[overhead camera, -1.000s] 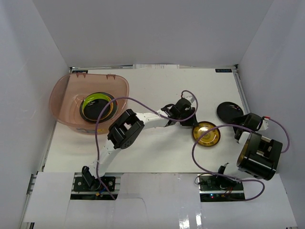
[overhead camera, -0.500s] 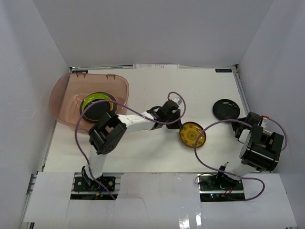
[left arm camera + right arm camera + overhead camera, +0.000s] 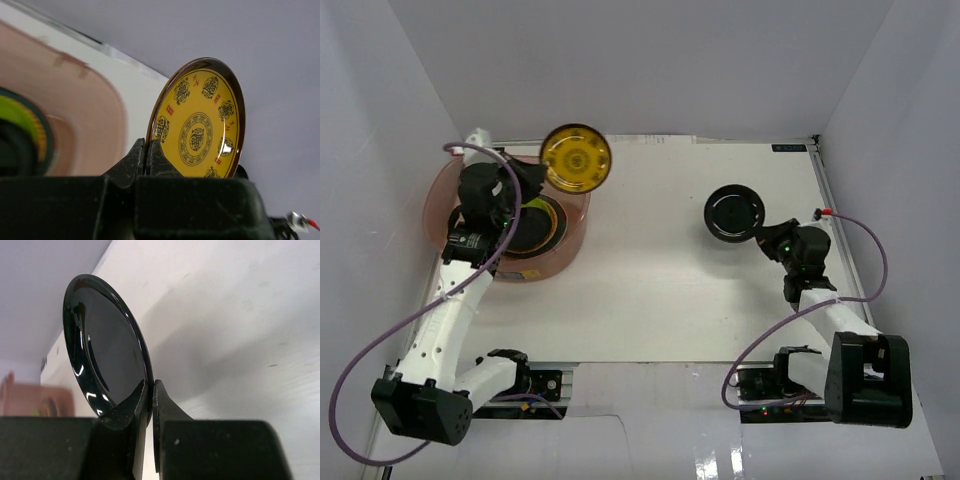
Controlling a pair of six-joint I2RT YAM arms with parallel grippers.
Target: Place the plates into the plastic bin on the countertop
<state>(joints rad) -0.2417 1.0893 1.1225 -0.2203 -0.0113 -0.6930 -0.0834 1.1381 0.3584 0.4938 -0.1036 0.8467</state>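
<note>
My left gripper (image 3: 538,176) is shut on the rim of a gold patterned plate (image 3: 576,158), held roughly level above the far right rim of the pinkish plastic bin (image 3: 572,228). The left wrist view shows the gold plate (image 3: 200,127) held by its rim in the gripper (image 3: 146,151), with the bin (image 3: 85,115) below it. A lime green plate (image 3: 510,212) and a black one lie stacked in the bin. My right gripper (image 3: 766,238) is shut on the edge of a black plate (image 3: 735,213), held above the white countertop (image 3: 650,280). The right wrist view shows that plate (image 3: 100,340) pinched in the gripper (image 3: 151,390).
White walls (image 3: 380,120) stand around the countertop on three sides. The bin sits in the far left corner, close to the left wall. Purple cables (image 3: 790,320) trail from both arms over the near part of the table.
The left arm has carried the gold plate from the table's middle up to the bin's far right rim. The right gripper has shut on the black plate and brought it leftward off the table.
</note>
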